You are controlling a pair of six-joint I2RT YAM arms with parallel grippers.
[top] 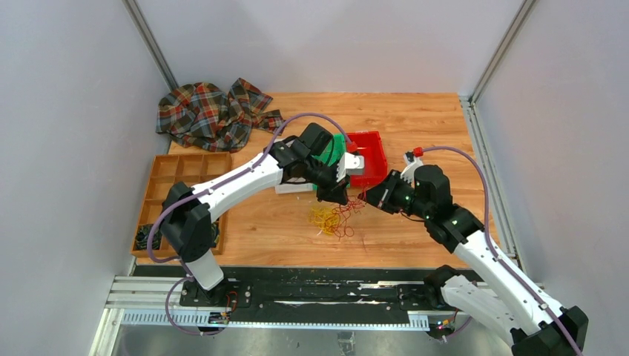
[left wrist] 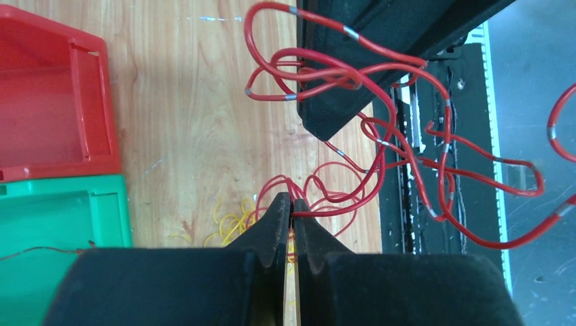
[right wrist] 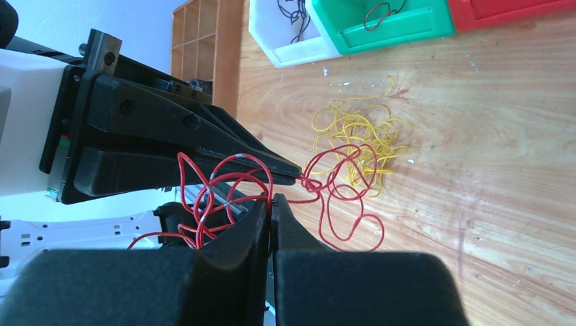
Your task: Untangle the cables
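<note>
Gripping red cables (right wrist: 312, 183) | left gripper (left wrist: 292, 202): clamped on strand | right gripper (right wrist: 272, 204): clamped on strand | yellow cables (right wrist: 358, 136): on table (right wrist: 489, 176)

Right end effector (right wrist: 272, 201) pinches red cables (right wrist: 312, 183) beside yellow cables (right wrist: 356, 136).

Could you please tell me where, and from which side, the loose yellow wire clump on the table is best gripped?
Probably grip the yellow clump by its outer loops, on the edge facing away from the red wires, coming straight down from above. It lies flat on the table, and red strands cross its other edge, so the far side looks free.
</note>
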